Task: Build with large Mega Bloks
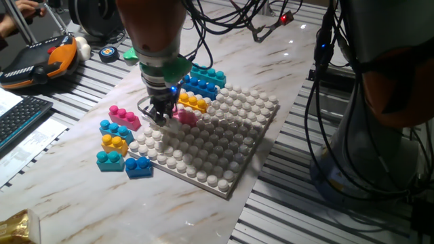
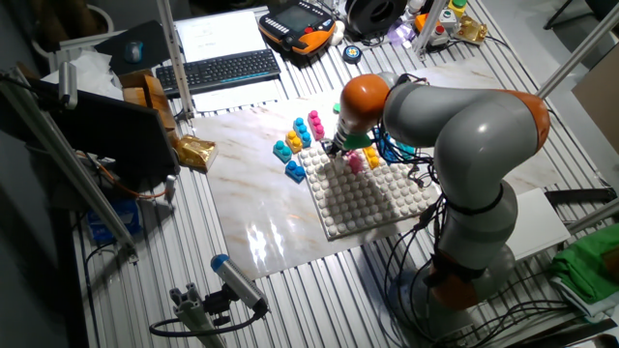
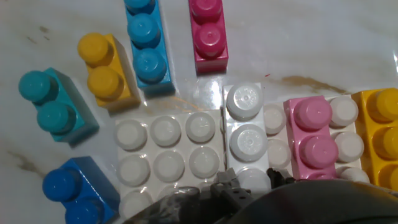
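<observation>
Short bricks (image 1: 115,144) sit left on the tabletop (image 1: 61,183). The end effector (image 1: 160,115) (holding the white brick) hangs over the baseplate (image 1: 224,146) left edge, beside the pink brick (image 1: 184,116). Open studs lie right.

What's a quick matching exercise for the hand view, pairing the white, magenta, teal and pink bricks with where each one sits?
Bricks: 1 white brick; 2 magenta brick; 3 teal brick; 4 pink brick.
Places: A on the marble tabletop, farthest left; B on the baseplate, between white brick and orange-yellow brick; C on the marble, right of the light blue brick; D in the gripper, over the baseplate edge, left of the pink brick.
Pairs: 1-D, 2-C, 3-A, 4-B.
</observation>
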